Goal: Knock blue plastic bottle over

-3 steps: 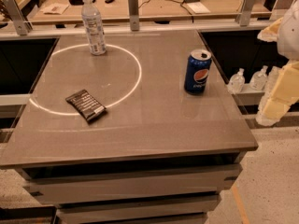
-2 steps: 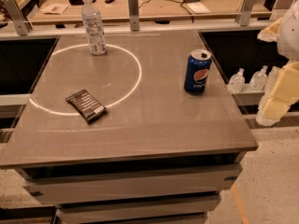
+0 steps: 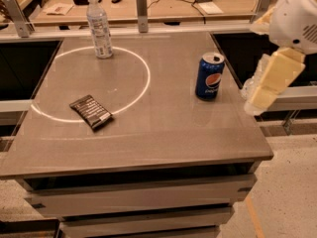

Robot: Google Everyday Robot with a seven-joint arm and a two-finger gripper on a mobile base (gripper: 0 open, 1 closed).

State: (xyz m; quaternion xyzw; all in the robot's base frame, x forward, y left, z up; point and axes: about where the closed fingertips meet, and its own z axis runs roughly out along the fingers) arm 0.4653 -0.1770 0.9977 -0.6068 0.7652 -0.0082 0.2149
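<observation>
The blue plastic bottle is a tall clear bottle with a white cap and a white label. It stands upright at the back left of the grey table, on the rim of a white circle of light. My gripper, cream-coloured below a white arm, hangs just off the table's right edge beside the Pepsi can. It is far to the right of the bottle and touches nothing.
A blue Pepsi can stands upright at the right of the table. A dark snack bar lies flat at the front left. Metal rails and posts run behind the table, before a cluttered wooden desk.
My arm and gripper have moved left and a little up, closer to the table's right edge and the can. The bottle, can and snack bar have not moved.
</observation>
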